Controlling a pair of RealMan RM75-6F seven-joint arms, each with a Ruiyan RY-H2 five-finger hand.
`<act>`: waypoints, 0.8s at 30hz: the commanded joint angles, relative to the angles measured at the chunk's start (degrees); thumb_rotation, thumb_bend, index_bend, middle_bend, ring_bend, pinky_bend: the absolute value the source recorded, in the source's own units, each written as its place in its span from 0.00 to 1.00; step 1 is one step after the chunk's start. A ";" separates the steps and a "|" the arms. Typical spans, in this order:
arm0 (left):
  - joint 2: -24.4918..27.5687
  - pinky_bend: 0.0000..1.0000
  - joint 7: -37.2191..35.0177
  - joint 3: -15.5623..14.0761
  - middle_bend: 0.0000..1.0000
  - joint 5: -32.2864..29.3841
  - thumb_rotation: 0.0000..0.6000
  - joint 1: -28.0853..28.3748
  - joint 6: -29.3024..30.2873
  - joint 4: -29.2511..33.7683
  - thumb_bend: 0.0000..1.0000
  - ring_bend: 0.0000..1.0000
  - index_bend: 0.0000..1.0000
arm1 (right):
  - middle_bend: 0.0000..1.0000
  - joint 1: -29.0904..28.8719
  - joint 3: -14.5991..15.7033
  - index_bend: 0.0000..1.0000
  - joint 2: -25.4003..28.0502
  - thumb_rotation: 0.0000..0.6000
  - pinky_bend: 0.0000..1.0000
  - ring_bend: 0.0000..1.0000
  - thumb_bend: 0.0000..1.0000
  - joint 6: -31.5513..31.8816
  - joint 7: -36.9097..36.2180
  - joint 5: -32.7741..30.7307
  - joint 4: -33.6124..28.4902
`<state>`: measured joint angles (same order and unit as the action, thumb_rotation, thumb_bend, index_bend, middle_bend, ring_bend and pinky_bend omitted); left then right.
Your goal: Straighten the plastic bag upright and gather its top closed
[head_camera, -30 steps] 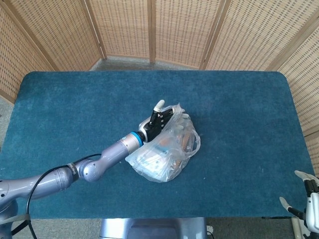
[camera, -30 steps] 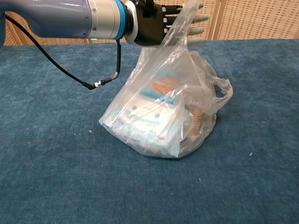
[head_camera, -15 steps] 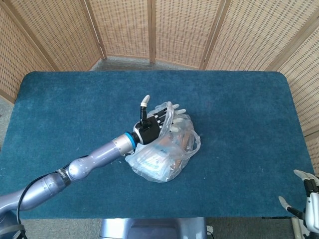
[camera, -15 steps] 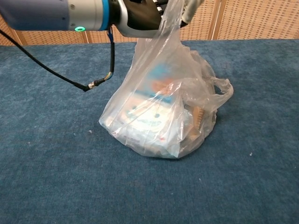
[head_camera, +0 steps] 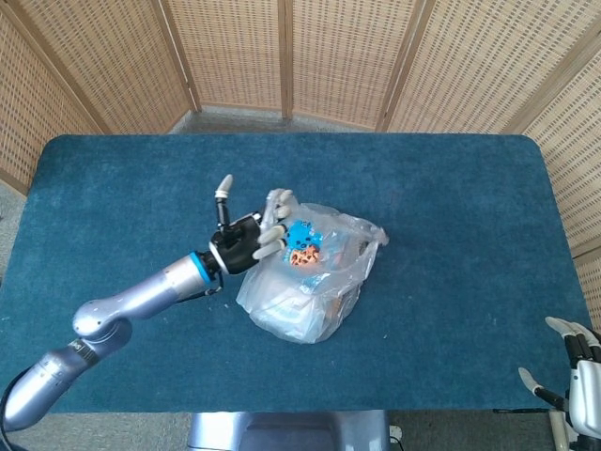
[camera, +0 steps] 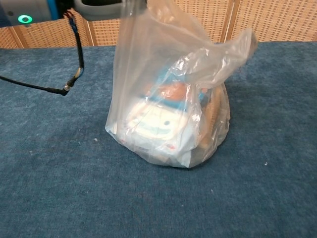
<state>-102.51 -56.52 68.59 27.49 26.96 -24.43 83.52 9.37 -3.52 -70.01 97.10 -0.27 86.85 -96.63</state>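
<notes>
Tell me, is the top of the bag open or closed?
Open. In the head view the plastic bag gapes at its mouth, showing the colourful package inside; the left hand holds up one edge.

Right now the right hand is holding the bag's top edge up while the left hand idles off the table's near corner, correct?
Not quite: the sides are swapped. In the head view the left hand holds the top edge of the plastic bag, and the right hand idles off the near corner of the table. The chest view shows the plastic bag drawn up tall from its left side.
</notes>
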 commanded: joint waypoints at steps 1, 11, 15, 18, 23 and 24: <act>-0.49 0.95 3.62 1.27 0.66 -3.29 0.00 -2.81 -2.75 1.14 0.12 0.86 0.45 | 0.25 -0.05 0.09 0.22 0.07 1.00 0.12 0.18 0.17 0.04 0.13 0.30 -0.25; -4.31 0.97 11.73 3.90 0.76 -10.71 0.00 -7.73 -10.16 1.48 0.13 0.93 0.49 | 0.25 0.18 0.30 0.22 0.09 1.00 0.13 0.18 0.17 0.21 0.16 0.23 -0.41; -5.49 0.97 15.45 4.98 0.78 -12.97 0.00 -6.74 -15.02 -2.06 0.13 0.94 0.64 | 0.25 0.04 0.27 0.22 0.17 1.00 0.13 0.18 0.17 0.07 0.20 0.34 -0.54; -6.43 0.97 17.40 6.08 0.80 -15.22 0.00 -6.24 -17.06 -3.38 0.13 0.94 0.72 | 0.25 0.01 0.23 0.22 0.19 1.00 0.13 0.18 0.17 -0.08 0.25 0.12 -0.55; -8.00 0.96 20.52 7.95 0.80 -18.14 0.00 -5.27 -19.39 -3.99 0.13 0.94 0.78 | 0.24 -0.18 0.23 0.22 0.26 1.00 0.12 0.18 0.17 -0.53 0.38 -0.10 -0.66; -8.27 0.95 21.24 8.22 0.80 -18.62 0.00 -5.17 -19.90 -3.91 0.13 0.94 0.79 | 0.25 -0.20 0.21 0.22 0.29 1.00 0.13 0.18 0.17 -0.59 0.44 -0.15 -0.70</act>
<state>-110.33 -36.00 76.37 9.46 21.52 -43.70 79.69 9.18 -3.31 -69.73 96.53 0.15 86.72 -97.31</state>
